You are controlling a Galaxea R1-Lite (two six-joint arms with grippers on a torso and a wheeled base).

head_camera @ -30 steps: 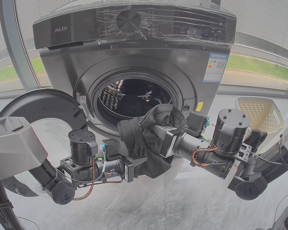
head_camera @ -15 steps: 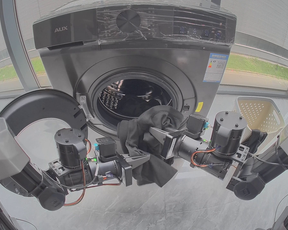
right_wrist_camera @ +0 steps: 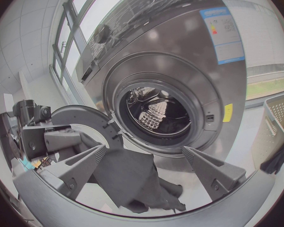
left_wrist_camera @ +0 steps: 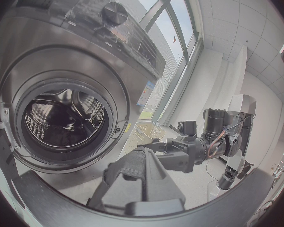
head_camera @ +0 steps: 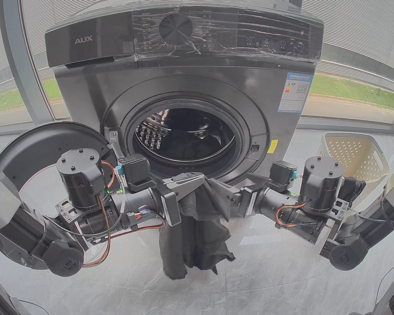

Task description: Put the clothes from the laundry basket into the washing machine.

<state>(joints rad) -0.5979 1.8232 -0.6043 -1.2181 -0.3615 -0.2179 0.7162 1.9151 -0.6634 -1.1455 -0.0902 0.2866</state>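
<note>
Since the dark grey cloth garment hangs from one pinched edge, before and below the open mouth of the grey front-loading washing machine, we judge it poised for feeding inside. We find the left claw clamped on that edge; the right claw gapes wide just beside the cloth, gripping nothing. Another dark piece drapes the cream perforated laundry basket beside the machine.

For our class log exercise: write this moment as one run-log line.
left gripper: shut on dark garment | right gripper: open | washing machine door: open
</note>
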